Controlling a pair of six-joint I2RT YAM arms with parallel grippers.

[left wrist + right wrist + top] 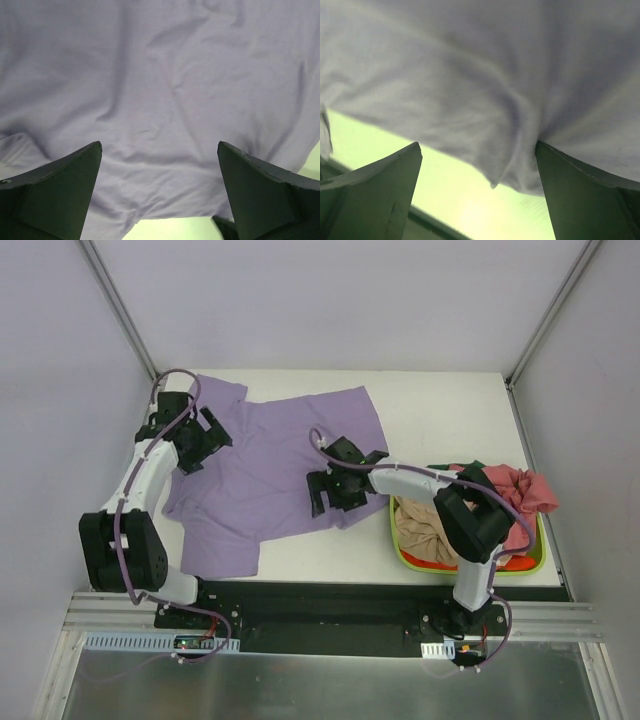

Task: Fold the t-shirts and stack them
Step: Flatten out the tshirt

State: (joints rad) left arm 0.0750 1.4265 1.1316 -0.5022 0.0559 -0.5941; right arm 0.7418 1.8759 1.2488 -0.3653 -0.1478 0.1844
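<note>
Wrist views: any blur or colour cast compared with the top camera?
Right wrist: lavender t-shirt soft, too close to focus; table reads yellow-green. Left wrist: shirt wrinkles sharper, same green tint on the table strip at the bottom. Top external: even light, table looks white, no glare.

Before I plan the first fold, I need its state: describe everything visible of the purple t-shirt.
The purple t-shirt is lavender cloth, unfolded, spread wrinkled on the table, a sleeve toward the far-left corner. The left gripper is over its left side, the right gripper at its near right edge, jaws open; contact unclear.
</note>
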